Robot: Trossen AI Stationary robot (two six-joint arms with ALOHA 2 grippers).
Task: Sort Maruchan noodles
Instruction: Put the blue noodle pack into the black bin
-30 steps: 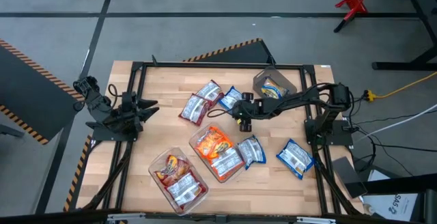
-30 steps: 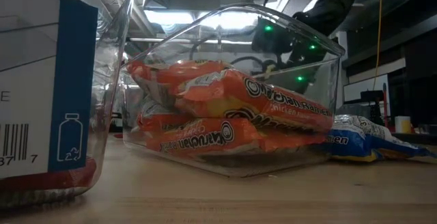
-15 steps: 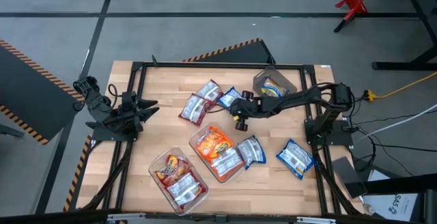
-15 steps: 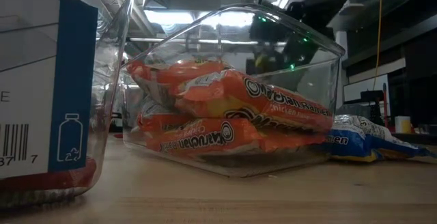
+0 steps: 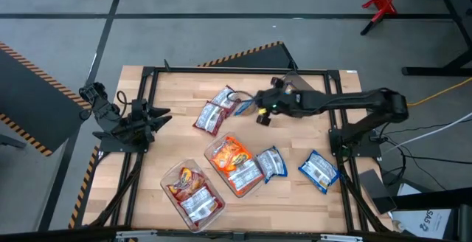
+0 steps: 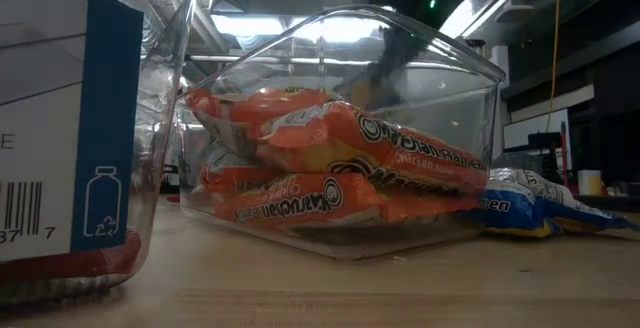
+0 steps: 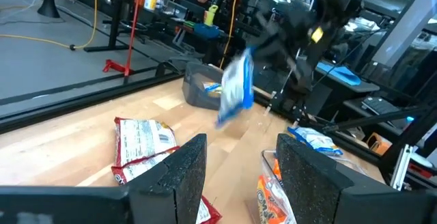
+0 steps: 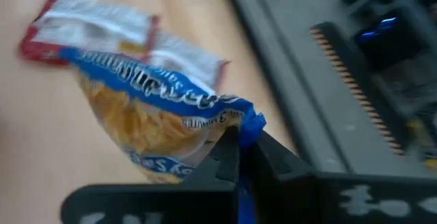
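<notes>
Maruchan noodles, sorting partly done. The right gripper (image 5: 259, 106) is clamped tight on the edge of a blue packet (image 8: 164, 125), which hangs off the table; in the left wrist view the same packet dangles in the air beneath the right arm. From above, it is held between the two red packets (image 5: 216, 109) on the bare wood and the dark grey tub (image 5: 295, 93) near the far edge.

Sorted so far, as far as visible:
- Dark grey tub: one blue packet already lies inside it.
- Clear tub with orange packets (image 5: 236, 164), mid-table: several orange packs stacked; the low view shows them pressed against the clear wall.
- Clear tub with red packets (image 5: 193, 192), near the front edge: a few red/maroon packs inside.

Left to do:
- Held blue packet: not yet in any tub. Judgement: bound for the grey tub, since blue is already there.
- Two loose blue packets on the wood, one (image 5: 271, 162) just beside the orange tub, one (image 5: 318, 170) near the right arm's base.
- The two red packets loose on the table, overlapping, well apart from the red tub.

No loose orange packet is visible, so orange looks finished.

The left gripper (image 7: 234, 173) waits at the table's left edge, fingers partly open, holding nothing.

Estimate: somewhat past halfway; five packets remain outside tubs, counting the held one.
</notes>
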